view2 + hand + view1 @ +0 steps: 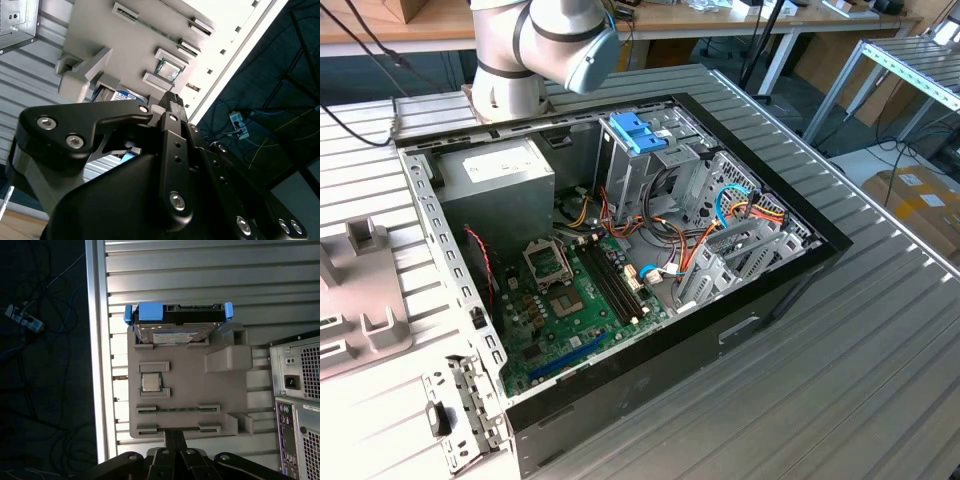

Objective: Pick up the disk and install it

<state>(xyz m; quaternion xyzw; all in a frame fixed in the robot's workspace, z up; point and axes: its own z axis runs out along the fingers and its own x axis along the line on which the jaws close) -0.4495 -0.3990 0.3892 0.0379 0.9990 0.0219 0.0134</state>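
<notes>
Gripper (175,432): dark linkage fills the near edge in both wrist views. Fingertips are pressed together with nothing between them, also seen in the second wrist view (172,96). It hangs above the near end of the holder and touches nothing.

Disk (175,325): straight ahead of the gripper, well apart from it, at the far end of the holder. It appears to stand on a long edge in the end slot. Blue rails run along its upper side, with a blue tab at each end. Silver label face is turned toward the gripper. Second wrist view catches a strip of that label (124,94) past the linkage.

Holder (190,390): grey moulded tray, flat on the table (200,270).
- end slot: disk, as above
- square recess between disk and gripper: chip (149,382), lying flat
- two narrow slots nearest the fingertips: contents too thin to tell

Case (300,390): rear panel stands just beside the holder, off to one side of the gripper. Exterior view shows the case (760,300) lying with its side open. Inside it:
- motherboard (580,300) on the floor
- power supply (500,185) in one corner
- metal cage (640,170) topped with a light blue latch (638,130)
- loose bundles of coloured wires beside the cage

Arm (540,50) rises behind the case.
</notes>
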